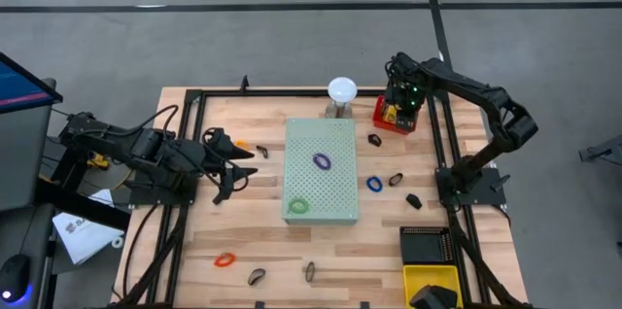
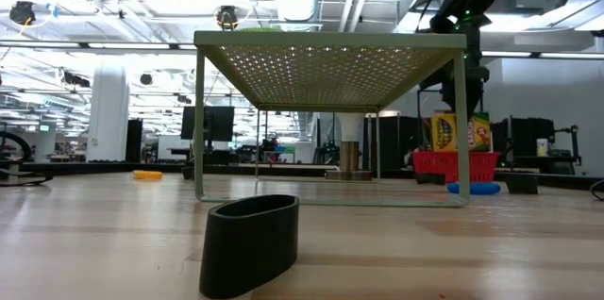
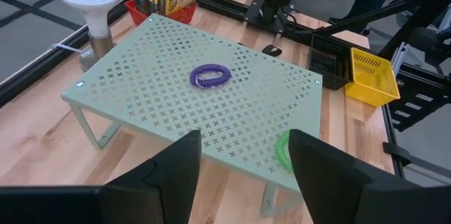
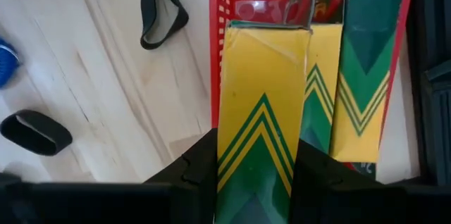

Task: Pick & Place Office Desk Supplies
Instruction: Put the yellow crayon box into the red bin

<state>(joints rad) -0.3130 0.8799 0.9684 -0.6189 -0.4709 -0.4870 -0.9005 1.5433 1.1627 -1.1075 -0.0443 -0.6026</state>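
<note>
Wooden planks of the desk (image 1: 194,241) carry a pale-green perforated board (image 1: 335,202) on short legs at the centre, with a white dome lamp (image 1: 341,89) on a grey stand just behind it. On the board lie a purple coiled band (image 1: 322,161) and, near its front left corner, a green coiled band (image 1: 298,206).

At the desk's far right, the right gripper (image 1: 396,105) reaches down over a red basket (image 1: 381,113), its jaws closed on a yellow box with green chevrons (image 4: 259,125). The right wrist view shows that box standing in the basket beside two more printed boxes (image 4: 352,76), one of them teal-topped.

The left gripper (image 1: 233,168) hangs over the desk's left side, just left of the board, its jaws half open and empty and pointing towards the board.

Loose supplies are scattered on the wood: an orange band (image 1: 225,259) near the front left, a blue band (image 1: 374,184) just right of the board, black loops (image 1: 257,276) along the front edge and right of the board, and a small yellow piece (image 1: 240,144) near the left gripper. A yellow bin (image 1: 431,278) and a black bin (image 1: 426,244) sit at the front right corner.

In the low view, one black loop (image 2: 250,243) stands close to the camera, with an open, brightly lit hall behind the desk.
</note>
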